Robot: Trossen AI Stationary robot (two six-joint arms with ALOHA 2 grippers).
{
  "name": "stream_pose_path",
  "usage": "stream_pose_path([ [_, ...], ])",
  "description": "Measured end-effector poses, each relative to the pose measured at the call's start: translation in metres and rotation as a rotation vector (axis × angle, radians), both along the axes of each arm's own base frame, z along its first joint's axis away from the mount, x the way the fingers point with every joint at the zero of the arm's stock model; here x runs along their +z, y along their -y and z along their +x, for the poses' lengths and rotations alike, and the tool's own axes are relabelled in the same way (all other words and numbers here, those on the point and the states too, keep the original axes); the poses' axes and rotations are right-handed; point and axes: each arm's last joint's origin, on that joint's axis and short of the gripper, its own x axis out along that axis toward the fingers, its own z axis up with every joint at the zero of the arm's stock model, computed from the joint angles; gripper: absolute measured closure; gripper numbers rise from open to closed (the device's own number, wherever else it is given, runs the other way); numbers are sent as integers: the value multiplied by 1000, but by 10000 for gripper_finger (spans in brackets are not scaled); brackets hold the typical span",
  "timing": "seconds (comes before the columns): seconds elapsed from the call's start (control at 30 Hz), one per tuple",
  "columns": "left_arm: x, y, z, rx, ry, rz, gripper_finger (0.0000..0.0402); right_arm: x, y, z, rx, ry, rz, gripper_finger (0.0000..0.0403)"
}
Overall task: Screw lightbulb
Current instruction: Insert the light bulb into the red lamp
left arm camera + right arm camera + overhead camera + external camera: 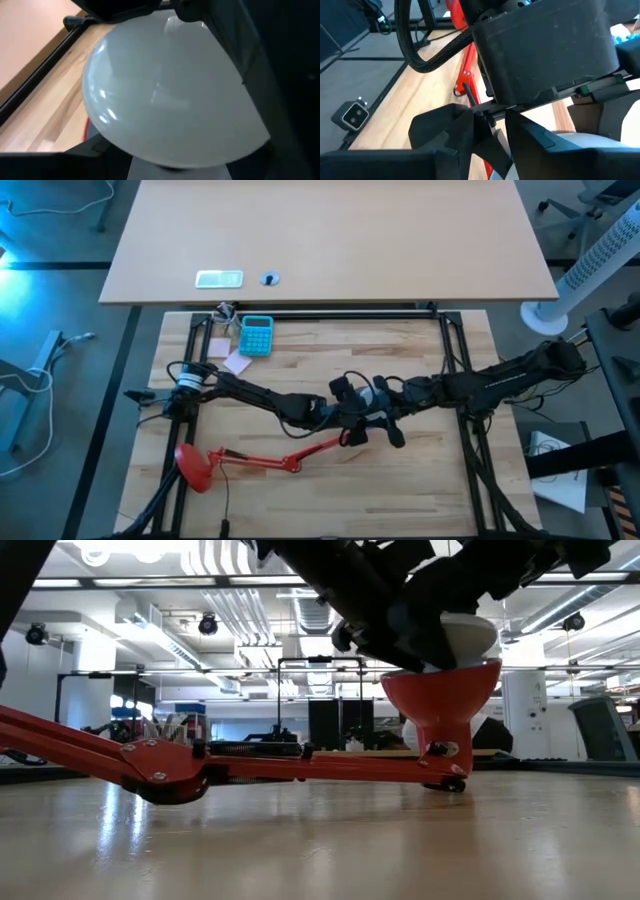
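Over the red shade (pixel 441 700), our left gripper (pixel 350 418) clasps the lightbulb (pixel 170 95); we twist it squarely. Whether our right gripper (pixel 385 425) grips anything, we cannot tell.

This was a robotics lab or open-plan research workspace. The low view looked across the wooden tabletop (pixel 320 840) into a large hall with exposed ceiling ducts (pixel 235 600), strip lighting and black-framed rigs (pixel 320 690) standing in rows. From above, the tabletop (pixel 400 470) sat inside a black metal frame (pixel 330 311), with a bare desk (pixel 330 230) beyond its far edge, a tower fan (pixel 600 255) and loose cables (pixel 40 410) on the grey floor.
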Motion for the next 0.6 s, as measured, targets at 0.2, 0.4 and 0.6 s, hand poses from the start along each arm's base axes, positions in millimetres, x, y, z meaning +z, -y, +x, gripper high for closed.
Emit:
stream_pose_path([
  [0.2, 8, 3, -9, -22, -34, -22, 154, 6, 0, 1, 4, 17, 2, 282],
  [0.4, 12, 7, -19, -36, -113, -31, 154, 3, -1, 4, 5, 12, -7, 280],
  [0.6, 21, 14, -31, -31, -140, -58, 154, -3, -2, 10, 7, 12, -19, 281],
])
